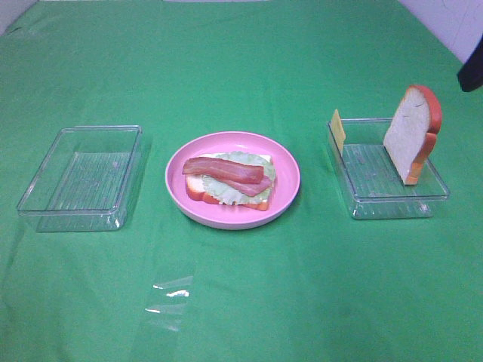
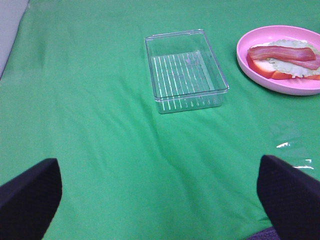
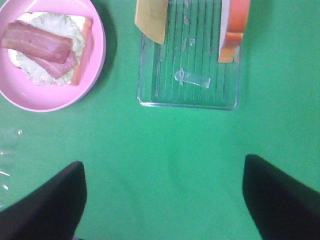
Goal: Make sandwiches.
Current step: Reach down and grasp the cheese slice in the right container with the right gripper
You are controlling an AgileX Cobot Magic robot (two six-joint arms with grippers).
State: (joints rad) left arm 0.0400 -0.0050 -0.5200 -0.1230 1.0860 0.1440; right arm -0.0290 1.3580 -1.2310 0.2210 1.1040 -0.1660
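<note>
Camera layout: one high, two wrist-mounted.
The high camera overlooked the whole green cloth table [image 1: 241, 60]; both wrist cameras faced down from nearer, sharing the round pink plastic plate [image 2: 280, 86].

A plate [image 1: 290, 177] sits at the middle of the table [image 1: 241, 60]. The left tray [image 1: 79, 219] and the right tray [image 1: 392, 207] flank it in one row, each well apart from it. On the plate lies a bread slice [image 1: 195, 185], with a lettuce leaf [image 1: 256, 194] on it and bacon strips [image 1: 226, 172] on top. In the right tray, a cheese square [image 1: 338, 130] leans on the left wall and a second bread slice [image 1: 409, 136] stands on edge by the right wall. A scrap of plastic film [image 1: 170, 298] lies before the plate, toward the table's near edge.
</note>
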